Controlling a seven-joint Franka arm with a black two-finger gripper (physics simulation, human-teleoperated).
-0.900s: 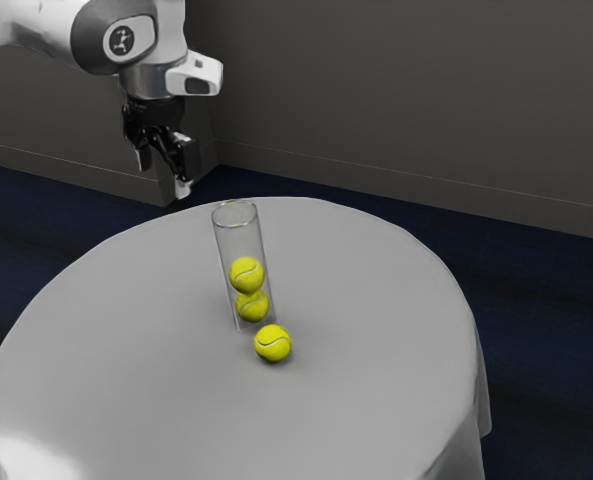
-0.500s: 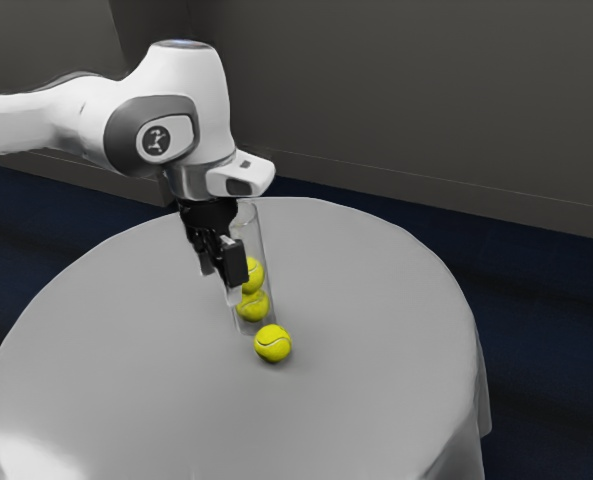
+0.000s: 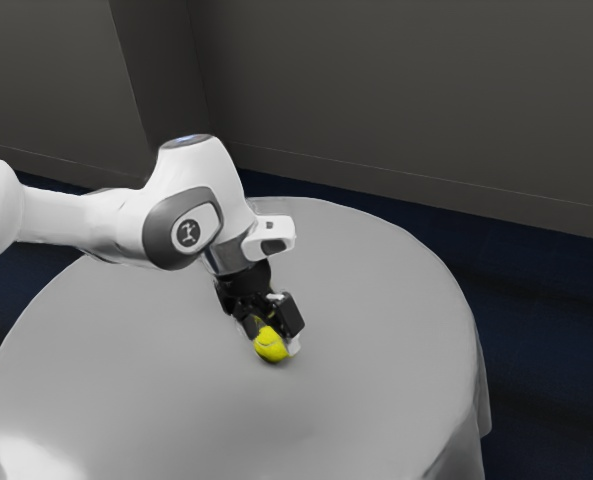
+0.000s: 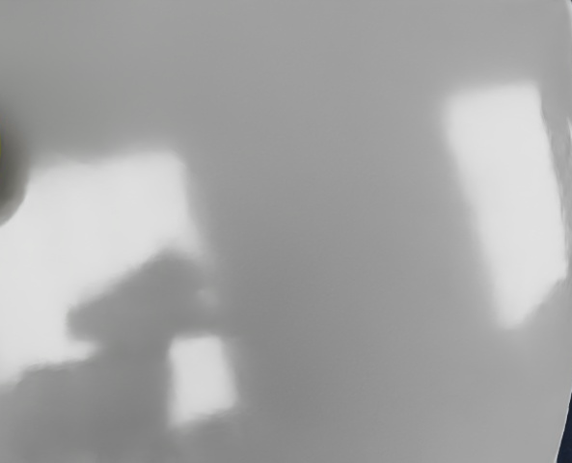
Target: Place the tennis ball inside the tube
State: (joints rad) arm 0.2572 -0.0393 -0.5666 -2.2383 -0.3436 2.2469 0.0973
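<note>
Yellow tennis ball (image 3: pixel 270 349), one, on pale grey worktop (image 3: pixel 386 310); black jaws (image 3: pixel 274 339) low at it, clenched or released: cannot tell.

My black gripper (image 3: pixel 276 334) reached down, tilted, low over the round table (image 3: pixel 386 350), whose grey cloth spread on all sides of my jaws. The yellow tennis ball (image 3: pixel 269 347) sat right at my jaws, low against the cloth, its upper part partly hidden by them. Above the jaws rose my white arm (image 3: pixel 86 222), bending back toward the exterior view's left. Well apart from my jaws, past the table's edge, lay the dark blue floor (image 3: pixel 551 330), and beyond it stood a grey wall (image 3: pixel 426 90).
</note>
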